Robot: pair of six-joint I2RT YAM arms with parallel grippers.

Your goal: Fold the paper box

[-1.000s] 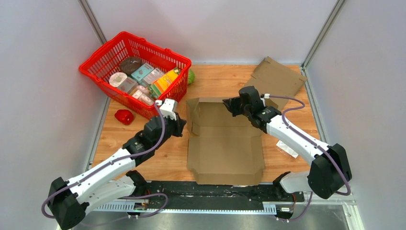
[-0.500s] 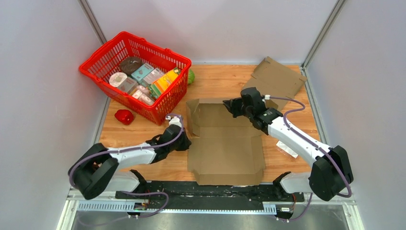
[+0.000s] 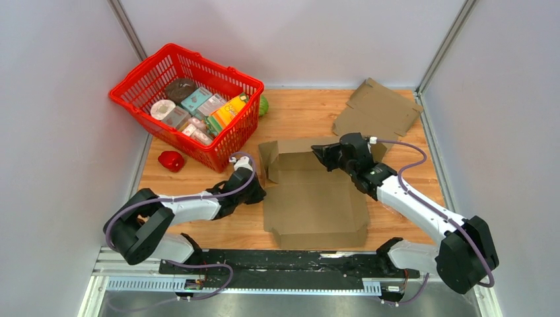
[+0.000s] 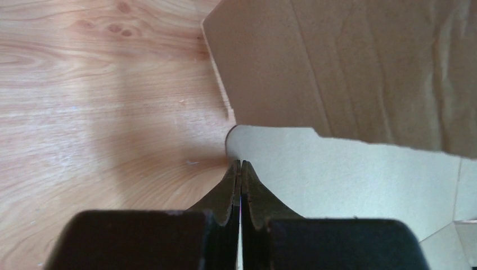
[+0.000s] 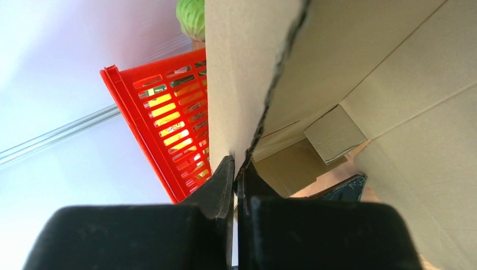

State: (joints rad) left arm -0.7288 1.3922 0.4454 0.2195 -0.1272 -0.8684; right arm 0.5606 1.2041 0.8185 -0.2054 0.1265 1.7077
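At the middle of the table (image 3: 300, 119), the box (image 3: 310, 201) lies opened out, its base flat on the wood and its far wall (image 3: 300, 160) lifted partway. That wall is pinched at its top edge by the right gripper (image 3: 321, 153). In the right wrist view the rough board edge is seen running straight down between the closed fingers (image 5: 225, 174). The left gripper (image 3: 259, 192) is laid low at the box's left edge, its own fingers pressed together with no gap. In the left wrist view their tips meet the rounded corner of a pale flap (image 4: 337, 169), but whether that corner is nipped or only touched cannot be told.

The step in hand is judged to be the raising of the walls about the base creases. It would be done best if the far wall were swung about its crease rather than pulled, so that the base is not dragged across the wood. The left side should be steadied meanwhile, since the light board is likely to slide or lift. The right grip is taken on a thin edge only, so a slow, even swing is advised, lest the board slip out or tear. Room should be left on the left, where the basket (image 3: 135, 99) stands near.
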